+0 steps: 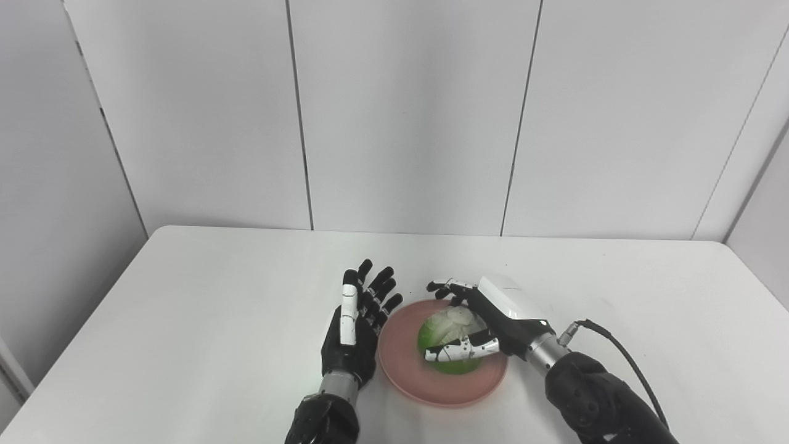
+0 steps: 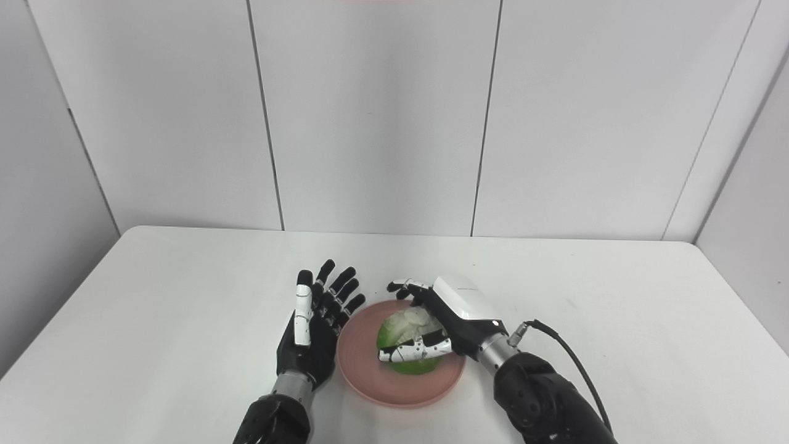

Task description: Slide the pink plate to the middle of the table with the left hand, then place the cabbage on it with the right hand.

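Cabbage (image 1: 450, 341): green and whitish, round, it sits on the pink plate (image 1: 404, 367), near the middle of the white table (image 1: 185, 320).
Right hand (image 1: 487, 320): fingers curled around the cabbage, thumb across its front side, touching it.
Left hand (image 1: 357, 320): fingers spread apart, holds nothing, just beside the plate's left rim.

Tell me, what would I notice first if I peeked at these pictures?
Your eye goes to the green cabbage sitting on the pink plate near the front middle of the white table, with the right hand wrapped around it. Just left of the plate, the black left hand is held open, its fingers spread and holding nothing.
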{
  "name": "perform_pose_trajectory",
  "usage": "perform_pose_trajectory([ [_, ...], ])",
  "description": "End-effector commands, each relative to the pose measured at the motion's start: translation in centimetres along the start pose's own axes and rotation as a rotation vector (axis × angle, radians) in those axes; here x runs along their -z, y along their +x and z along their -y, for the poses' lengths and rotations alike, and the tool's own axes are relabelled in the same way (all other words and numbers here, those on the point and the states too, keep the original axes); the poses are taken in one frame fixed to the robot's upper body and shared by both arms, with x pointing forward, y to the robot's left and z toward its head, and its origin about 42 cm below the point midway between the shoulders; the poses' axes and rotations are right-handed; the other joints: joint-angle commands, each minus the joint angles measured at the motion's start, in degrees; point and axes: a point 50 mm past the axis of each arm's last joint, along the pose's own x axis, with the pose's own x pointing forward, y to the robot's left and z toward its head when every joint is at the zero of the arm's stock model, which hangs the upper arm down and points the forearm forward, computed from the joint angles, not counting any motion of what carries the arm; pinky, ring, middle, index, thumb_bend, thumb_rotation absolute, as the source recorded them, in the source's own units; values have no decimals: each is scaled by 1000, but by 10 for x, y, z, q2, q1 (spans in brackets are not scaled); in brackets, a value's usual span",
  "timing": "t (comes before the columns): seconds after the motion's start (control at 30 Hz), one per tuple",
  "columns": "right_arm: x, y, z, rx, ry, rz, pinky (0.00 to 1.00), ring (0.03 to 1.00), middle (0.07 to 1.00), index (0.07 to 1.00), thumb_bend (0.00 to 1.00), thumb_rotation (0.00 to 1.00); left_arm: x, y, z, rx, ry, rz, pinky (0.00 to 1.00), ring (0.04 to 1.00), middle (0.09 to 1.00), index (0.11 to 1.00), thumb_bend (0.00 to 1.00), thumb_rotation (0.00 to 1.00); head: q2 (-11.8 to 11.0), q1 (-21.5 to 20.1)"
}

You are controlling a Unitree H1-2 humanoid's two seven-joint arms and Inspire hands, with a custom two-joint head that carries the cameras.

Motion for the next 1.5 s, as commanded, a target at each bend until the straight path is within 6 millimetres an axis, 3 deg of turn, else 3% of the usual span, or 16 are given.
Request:
perform_pose_trajectory([
  [0.0,-10,2,26,78,19,68,621,717,779,793,1000,648,27,-21,-22,-99,-33,-120,892,934,874,951,854,848,0,0],
  [0.13,-4,-13,31,168,63,65,645,736,788,794,994,721,23,-22,-24,-109,-32,-99,886,912,868,943,848,827,1,-2],
  [0.3,15,-27,21,338,302,1,654,738,782,769,829,855,16,-23,-25,-142,120,14,829,928,923,903,868,784,0,-2],
  [0.43,29,-32,-2,479,578,-11,649,727,758,741,803,882,12,-24,-23,-128,317,87,842,936,955,905,890,820,0,-2],
  [0.5,35,-34,-18,533,723,-18,692,756,786,755,724,930,8,-25,-23,-103,435,125,903,957,974,932,827,850,-1,-3],
  [0.57,40,-36,-32,578,822,-30,730,782,798,763,710,949,5,-25,-24,-88,519,152,969,975,981,941,803,817,-1,-4],
  [0.63,44,-36,-45,611,873,-52,739,789,802,771,699,985,1,-24,-25,-83,577,168,968,975,977,934,805,807,-1,-4],
  [0.87,48,-39,-78,665,1051,-136,784,816,815,757,783,993,-9,-20,-32,-85,654,162,1000,997,978,923,826,808,2,-9],
  [1.13,40,-39,-95,624,1075,-151,816,830,852,794,747,1000,-11,-18,-39,-80,654,102,964,1000,975,932,842,813,1,-14],
  [1.47,33,-38,-92,572,1017,-214,860,867,884,845,748,1000,-9,-22,-39,-107,620,95,950,987,966,929,829,809,4,-15],
])
